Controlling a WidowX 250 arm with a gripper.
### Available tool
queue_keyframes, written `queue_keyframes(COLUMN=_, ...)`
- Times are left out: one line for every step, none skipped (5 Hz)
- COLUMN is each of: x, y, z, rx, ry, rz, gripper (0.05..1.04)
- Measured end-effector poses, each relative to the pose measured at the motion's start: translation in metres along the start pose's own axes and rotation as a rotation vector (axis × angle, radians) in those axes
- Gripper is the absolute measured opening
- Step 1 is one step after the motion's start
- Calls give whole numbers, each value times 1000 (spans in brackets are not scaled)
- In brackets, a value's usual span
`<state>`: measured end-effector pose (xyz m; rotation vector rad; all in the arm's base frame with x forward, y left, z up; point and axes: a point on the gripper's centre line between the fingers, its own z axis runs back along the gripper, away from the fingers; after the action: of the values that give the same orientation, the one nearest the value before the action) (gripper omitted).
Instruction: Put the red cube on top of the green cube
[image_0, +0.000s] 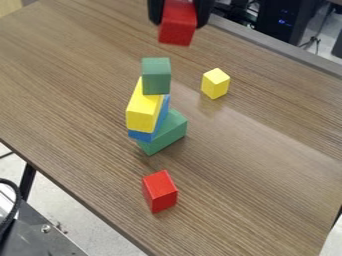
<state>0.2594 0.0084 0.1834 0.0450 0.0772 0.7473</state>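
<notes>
Grasping was done: your black two-finger tool (178, 22) held the red wooden-looking cube (178, 31) between its fingers, beyond the green wooden-looking cube (156, 76) topping the multicoloured block stack (143, 114). Alignment, lowering and release were left for you. A red block (159, 191) and small yellow block (216, 83) sat on the brown wood-grain tabletop (267, 165); behind stood a dark, blue-lit box (288, 22).

I'm seeing one red block (178, 30) and another red block (160, 191), making two reds. One yellow block (143, 111) and another yellow block (215, 84) are making two yellows. One green block (156, 76) and another green block (171, 132) are making two greens. Just one blue block (141, 135) is showing, making seven blocks altogether. I'm counting one table (267, 155), too.
</notes>
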Motion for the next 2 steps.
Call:
queue_keyframes(x=8, y=3, z=-11, rx=5, ry=63, rz=37, gripper=579)
queue_keyframes(x=15, y=7, z=-10, rx=-16, ry=104, rz=61, gripper=579)
